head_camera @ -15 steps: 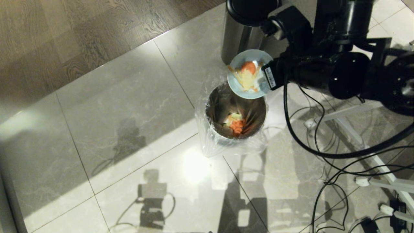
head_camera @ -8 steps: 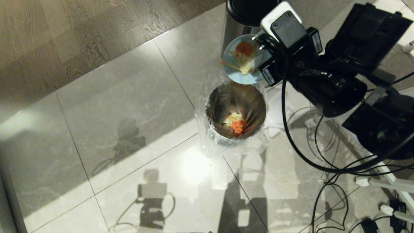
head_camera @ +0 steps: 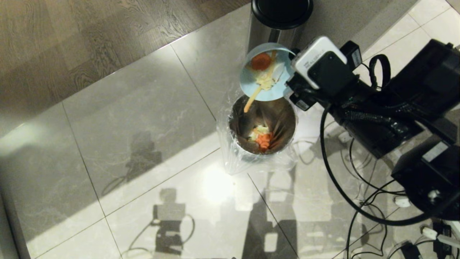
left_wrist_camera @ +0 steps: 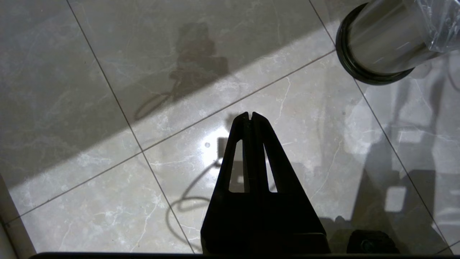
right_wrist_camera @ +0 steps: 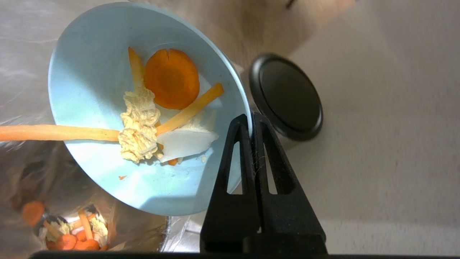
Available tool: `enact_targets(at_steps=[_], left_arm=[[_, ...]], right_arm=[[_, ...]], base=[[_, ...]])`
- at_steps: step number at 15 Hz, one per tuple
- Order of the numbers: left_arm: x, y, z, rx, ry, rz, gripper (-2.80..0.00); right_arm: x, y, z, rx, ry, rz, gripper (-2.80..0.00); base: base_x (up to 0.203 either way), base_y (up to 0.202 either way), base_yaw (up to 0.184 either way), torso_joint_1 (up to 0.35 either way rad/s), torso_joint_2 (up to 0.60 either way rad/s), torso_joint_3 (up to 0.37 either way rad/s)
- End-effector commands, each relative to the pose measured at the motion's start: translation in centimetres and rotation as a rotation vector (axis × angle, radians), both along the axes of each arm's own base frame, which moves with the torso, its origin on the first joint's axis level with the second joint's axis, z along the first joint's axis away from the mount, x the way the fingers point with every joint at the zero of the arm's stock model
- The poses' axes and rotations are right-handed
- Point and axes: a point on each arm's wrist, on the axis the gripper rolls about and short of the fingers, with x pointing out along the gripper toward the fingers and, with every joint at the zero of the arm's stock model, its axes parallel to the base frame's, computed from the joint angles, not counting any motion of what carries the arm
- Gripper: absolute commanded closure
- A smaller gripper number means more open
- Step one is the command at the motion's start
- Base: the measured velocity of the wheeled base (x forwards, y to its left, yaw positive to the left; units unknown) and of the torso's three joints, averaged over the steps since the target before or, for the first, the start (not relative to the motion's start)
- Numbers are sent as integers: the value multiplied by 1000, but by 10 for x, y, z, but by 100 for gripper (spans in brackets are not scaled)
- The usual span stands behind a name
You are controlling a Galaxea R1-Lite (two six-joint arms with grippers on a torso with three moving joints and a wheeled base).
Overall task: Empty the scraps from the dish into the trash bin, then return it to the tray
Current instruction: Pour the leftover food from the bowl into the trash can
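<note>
Dish point(head_camera: 265, 72), pinched in the right claw point(right_wrist_camera: 251, 120), tilts above glossy marble tiles point(head_camera: 143, 118).

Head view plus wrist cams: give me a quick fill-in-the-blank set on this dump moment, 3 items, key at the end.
1. The right gripper is shut on the rim of the light-blue ____.
2. The dish is tilted over the trash bin, whose rim is covered by a clear plastic ____.
3. A long orange strip hangs over the dish's edge; the round ____ slice sits inside.

Missing words: dish; liner; carrot
</note>
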Motion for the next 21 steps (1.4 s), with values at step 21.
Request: enact_targets(at_steps=[21], left_arm=[[0, 0, 0, -1, 0, 2, 0]], right_arm=[[10, -36, -22, -320, -435, 90, 0]], base=[[0, 0, 0, 0, 0, 0]])
